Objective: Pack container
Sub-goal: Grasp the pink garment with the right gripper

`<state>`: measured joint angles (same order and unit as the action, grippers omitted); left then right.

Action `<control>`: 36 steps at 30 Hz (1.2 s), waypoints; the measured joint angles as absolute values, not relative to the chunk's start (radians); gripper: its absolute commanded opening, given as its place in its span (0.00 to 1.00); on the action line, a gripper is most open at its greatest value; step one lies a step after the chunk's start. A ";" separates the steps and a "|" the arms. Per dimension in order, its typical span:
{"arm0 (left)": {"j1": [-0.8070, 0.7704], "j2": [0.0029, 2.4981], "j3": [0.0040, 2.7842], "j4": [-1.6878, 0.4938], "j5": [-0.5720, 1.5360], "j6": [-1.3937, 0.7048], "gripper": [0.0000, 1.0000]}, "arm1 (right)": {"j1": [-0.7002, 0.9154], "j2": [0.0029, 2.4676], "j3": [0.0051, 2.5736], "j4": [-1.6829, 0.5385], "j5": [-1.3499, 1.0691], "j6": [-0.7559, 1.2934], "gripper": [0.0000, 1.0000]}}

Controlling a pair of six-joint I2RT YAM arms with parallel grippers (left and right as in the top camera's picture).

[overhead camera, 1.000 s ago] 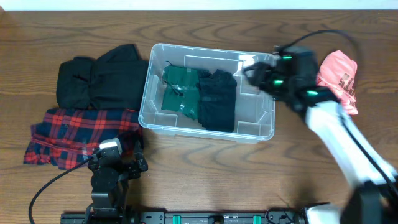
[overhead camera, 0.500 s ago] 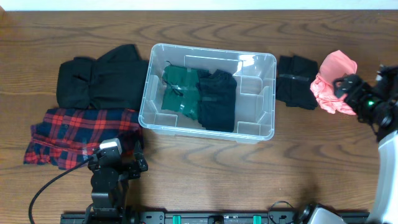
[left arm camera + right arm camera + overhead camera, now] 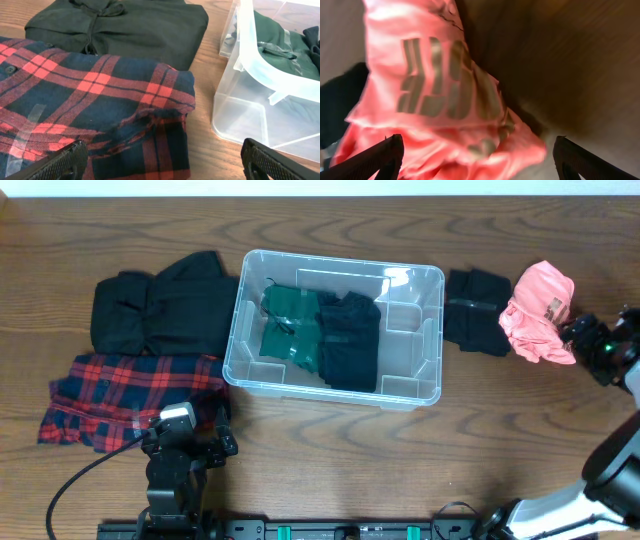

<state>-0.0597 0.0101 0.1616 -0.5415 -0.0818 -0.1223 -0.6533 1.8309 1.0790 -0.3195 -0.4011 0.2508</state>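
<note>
A: From overhead, we see the bin (image 3: 405, 392) in the middle of the desk (image 3: 320, 465), with a green top (image 3: 290, 330) and a dark garment (image 3: 350, 345) folded inside and room left beside them.

B: In the left wrist view our left claw (image 3: 165, 167), spread open and empty, faces the plaid shirt (image 3: 95, 100).

A: In the right wrist view our right claw (image 3: 480, 162) hangs open over the pink shirt (image 3: 440, 100), likely lining up a grab.

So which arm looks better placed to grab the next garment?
Probably the right: the open right gripper sits beside the pink garment, which fills its wrist view; the left gripper sits back.
</note>
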 measured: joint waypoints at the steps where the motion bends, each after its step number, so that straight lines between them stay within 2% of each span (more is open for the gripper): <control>1: -0.060 0.010 0.162 -0.542 -0.082 -0.122 0.98 | -0.653 1.858 1.079 -0.299 -0.419 0.251 0.93; 5: -0.060 0.010 0.162 -0.542 -0.082 -0.122 0.98 | -0.653 1.919 1.079 -0.237 -0.463 0.258 0.89; 11: -0.060 0.010 0.162 -0.542 -0.082 -0.122 0.98 | -0.635 1.975 1.091 -0.128 -0.536 0.304 0.72; 13: -0.060 0.010 0.162 -0.542 -0.082 -0.122 0.98 | -0.617 1.993 1.100 -0.114 -0.551 0.314 0.60; 16: -0.060 0.010 0.162 -0.542 -0.082 -0.122 0.98 | -0.596 2.005 1.105 -0.126 -0.556 0.321 0.31; 18: -0.060 0.010 0.162 -0.542 -0.082 -0.122 0.98 | -0.589 2.008 1.105 -0.150 -0.562 0.329 0.21; 23: -0.060 0.010 0.162 -0.542 -0.082 -0.122 0.98 | -0.593 1.956 1.099 -0.281 -0.565 0.347 0.17; 25: -0.060 0.010 0.162 -0.542 -0.081 -0.122 0.98 | -0.593 1.897 1.086 -0.358 -0.556 0.348 0.11; 30: -0.060 0.010 0.162 -0.542 -0.081 -0.122 0.98 | -0.584 1.569 1.071 -0.583 -0.558 0.344 0.05; 36: -0.060 0.010 0.162 -0.541 -0.082 -0.122 0.98 | -0.459 1.173 1.079 -0.748 -0.609 0.337 0.07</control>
<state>-0.0597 0.0101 0.1616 -0.5411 -0.0818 -0.1223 -0.4591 1.1732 1.0786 -0.7483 -0.6086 0.3367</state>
